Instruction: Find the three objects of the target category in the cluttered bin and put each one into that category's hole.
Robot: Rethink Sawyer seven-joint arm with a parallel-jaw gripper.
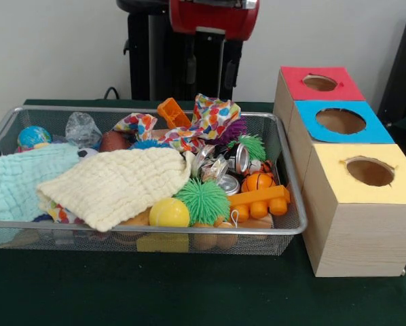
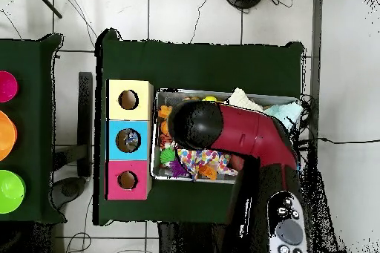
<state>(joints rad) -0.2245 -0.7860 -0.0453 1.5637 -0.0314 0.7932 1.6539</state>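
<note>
The wire mesh bin (image 1: 292,229) stands on the green table and is full of clutter. One wad of clear crinkly plastic film (image 1: 83,128) lies at its far left, next to a blue globe ball. More crinkled clear film (image 1: 215,167) shows among the metal tins near the middle. The blue-faced box's hole (image 1: 340,121) is the middle one of three boxes right of the bin; it also shows in the overhead view (image 2: 128,140). Only the red arm (image 2: 245,133) shows, reaching over the bin (image 2: 159,99). The gripper is hidden under it.
A yellow cloth (image 1: 118,183) and a pale green cloth (image 1: 16,180) cover the bin's left half. Green spiky balls (image 1: 201,200), metal tins (image 1: 240,159), an orange toy (image 1: 261,202), a yellow ball (image 1: 168,213) and a spotted cloth (image 1: 206,122) lie around. The red-faced box (image 1: 320,83) and yellow-faced box (image 1: 369,171) flank the blue one.
</note>
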